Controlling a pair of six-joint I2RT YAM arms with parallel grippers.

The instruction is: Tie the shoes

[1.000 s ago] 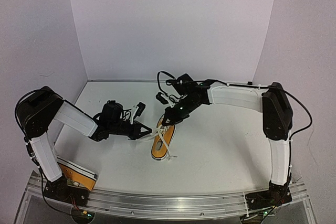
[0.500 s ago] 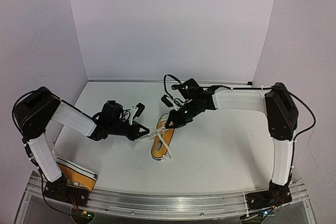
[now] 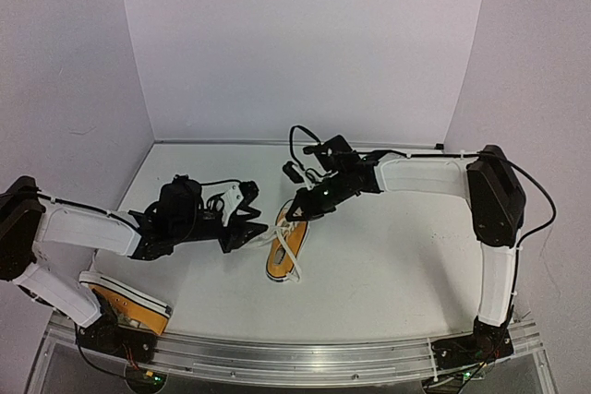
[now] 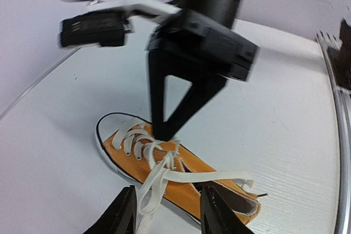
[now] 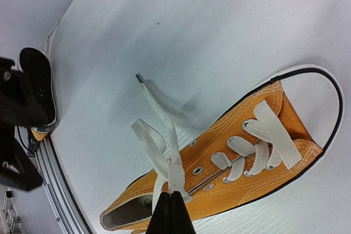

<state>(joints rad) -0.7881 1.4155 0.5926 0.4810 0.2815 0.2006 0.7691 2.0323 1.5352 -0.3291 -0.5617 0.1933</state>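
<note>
Top external view: we note the left gripper (image 3: 245, 235) opened beside the orange canvas sneaker (image 3: 282, 257) at frame centre; right gripper (image 3: 297, 212) alone pinches its white lace (image 5: 164, 152); knot unfinished.

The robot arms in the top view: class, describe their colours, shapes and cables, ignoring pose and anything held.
The left arm and right arm share white-covered links between bulky black joints. Thin black cables loop at the right wrist. The left gripper and right gripper each have two black tapered fingers.
</note>
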